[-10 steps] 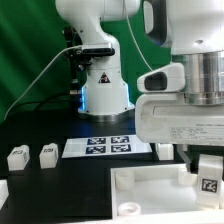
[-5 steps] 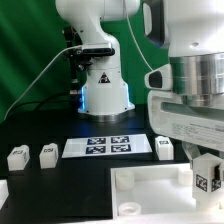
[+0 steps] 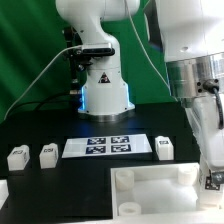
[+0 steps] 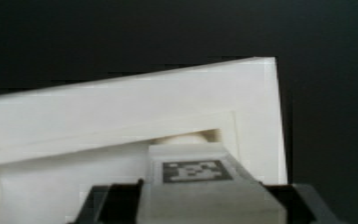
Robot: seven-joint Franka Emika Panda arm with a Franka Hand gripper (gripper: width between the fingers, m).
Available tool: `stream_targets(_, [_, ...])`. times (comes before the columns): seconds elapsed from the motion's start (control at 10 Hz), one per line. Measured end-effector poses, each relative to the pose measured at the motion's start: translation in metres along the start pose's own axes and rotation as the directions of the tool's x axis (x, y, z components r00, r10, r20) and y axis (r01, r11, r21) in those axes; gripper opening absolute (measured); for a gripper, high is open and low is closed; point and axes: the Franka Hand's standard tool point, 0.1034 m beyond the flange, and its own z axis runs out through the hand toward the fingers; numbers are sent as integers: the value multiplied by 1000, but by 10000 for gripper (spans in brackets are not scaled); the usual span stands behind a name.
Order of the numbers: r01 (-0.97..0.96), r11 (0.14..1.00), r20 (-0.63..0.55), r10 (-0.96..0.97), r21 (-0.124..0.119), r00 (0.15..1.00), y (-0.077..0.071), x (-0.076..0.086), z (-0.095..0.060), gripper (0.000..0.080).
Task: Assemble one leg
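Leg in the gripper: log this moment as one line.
gripper: shut on leg | leg: at panel corner, tag visible | loose legs: three on table

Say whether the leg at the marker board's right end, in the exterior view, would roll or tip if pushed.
The leg looks blocky and flat-faced, so it would probably slide, not roll. It stands short and broad, so tipping seems unlikely.

No words, brands or numbers are legible. The robot base [image 3: 104, 98] bears a triangular warning sign [image 3: 103, 79]. Square black-and-white tags mark the marker board [image 3: 108, 146], the loose legs [image 3: 47, 154] on the desk, and the leg [image 4: 194, 172] seen in the wrist view.
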Motion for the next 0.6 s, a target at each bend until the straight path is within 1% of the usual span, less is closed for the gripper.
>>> stream_targets(0.2, [6, 1000, 0, -6, -1, 1000, 0, -1, 0, 297])
stream_targets(0.3, [8, 1000, 0, -8, -1, 1000, 1, -1, 1, 476])
stream_targets(0.4, [25, 1000, 0, -25, -1, 1000, 1, -1, 1, 589])
stream_targets(0.5, [154, 988, 0, -154, -7, 988, 2, -1, 1, 589])
stream_targets(0.6, [215, 976, 2, -215, -22, 977, 5, -1, 2, 637])
